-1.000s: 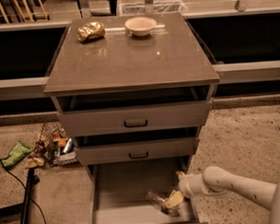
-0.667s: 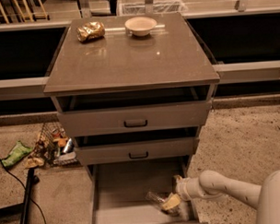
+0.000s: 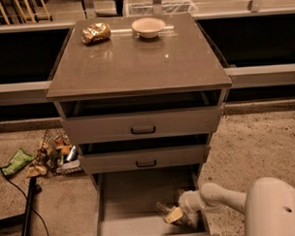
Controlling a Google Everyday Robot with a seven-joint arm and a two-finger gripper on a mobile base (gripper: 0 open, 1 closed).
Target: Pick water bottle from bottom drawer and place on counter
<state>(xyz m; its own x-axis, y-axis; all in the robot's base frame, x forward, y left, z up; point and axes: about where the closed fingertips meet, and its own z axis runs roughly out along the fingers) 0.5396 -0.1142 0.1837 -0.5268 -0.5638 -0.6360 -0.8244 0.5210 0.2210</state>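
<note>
The bottom drawer [image 3: 128, 201] is pulled out at the foot of the cabinet, showing its plain flat floor. The small clear water bottle [image 3: 162, 207] lies on that floor at the right front. My gripper [image 3: 174, 214] reaches in from the lower right, down inside the drawer and right at the bottle's right end; the white arm [image 3: 223, 197] comes in behind it. The counter [image 3: 135, 57] is the glossy grey-brown top slab of the cabinet.
A crumpled gold foil bag [image 3: 95, 32] and a pale bowl [image 3: 148, 26] sit at the counter's back. Two upper drawers with black handles [image 3: 143, 130] stand slightly open. A wire basket of litter [image 3: 59, 152], a green wrapper [image 3: 17, 161] and a black pole [image 3: 27, 216] lie on the floor at left.
The gripper has moved down and slightly left inside the bottom drawer, closing in on the bottle. More of the arm's white body has come into view at the lower right.
</note>
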